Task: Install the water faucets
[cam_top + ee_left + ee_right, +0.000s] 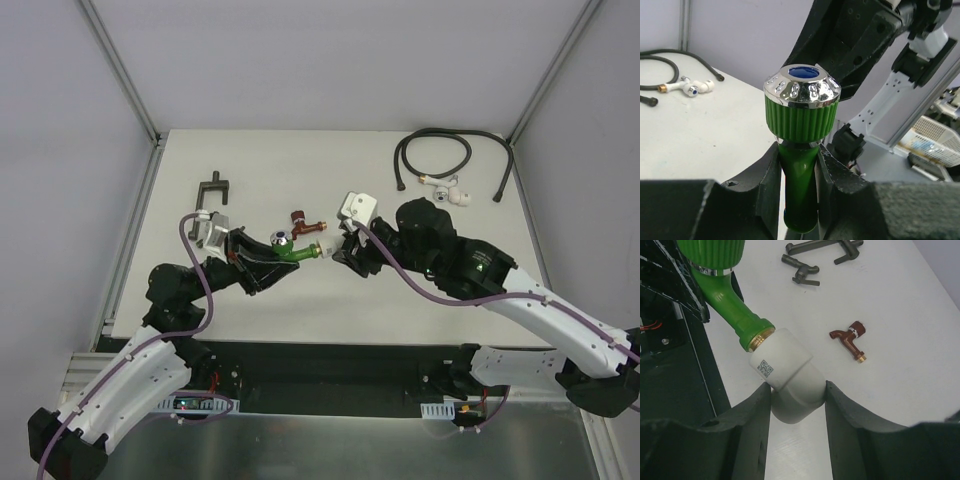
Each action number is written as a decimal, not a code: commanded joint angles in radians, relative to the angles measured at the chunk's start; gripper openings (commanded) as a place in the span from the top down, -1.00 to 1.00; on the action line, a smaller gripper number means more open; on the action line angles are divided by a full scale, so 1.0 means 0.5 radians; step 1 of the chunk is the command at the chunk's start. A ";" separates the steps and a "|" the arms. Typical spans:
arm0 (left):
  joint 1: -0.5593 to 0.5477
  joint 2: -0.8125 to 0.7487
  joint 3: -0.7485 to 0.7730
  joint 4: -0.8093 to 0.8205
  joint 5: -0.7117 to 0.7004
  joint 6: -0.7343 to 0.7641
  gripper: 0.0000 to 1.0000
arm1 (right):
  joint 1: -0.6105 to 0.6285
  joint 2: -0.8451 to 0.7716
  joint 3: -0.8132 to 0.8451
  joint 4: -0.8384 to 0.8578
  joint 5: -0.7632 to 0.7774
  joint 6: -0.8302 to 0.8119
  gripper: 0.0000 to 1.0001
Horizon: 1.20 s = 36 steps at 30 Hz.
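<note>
Three faucets show. The green faucet (291, 248) is held off the worktop (300, 160), its stem clenched in the left claw (799, 172). Its threaded end sits in the mouth of one white elbow fitting (790, 385), which the right claw (796, 402) grasps. The one dark red faucet (850, 337) lies free on the worktop just beyond the green faucet. One black hose (440, 150) lies well beyond the green faucet, to its right.
</note>
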 commanded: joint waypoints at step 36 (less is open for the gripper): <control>-0.179 -0.021 0.018 -0.908 0.743 2.645 1.00 | -0.624 0.484 0.311 -0.129 -1.125 0.599 0.97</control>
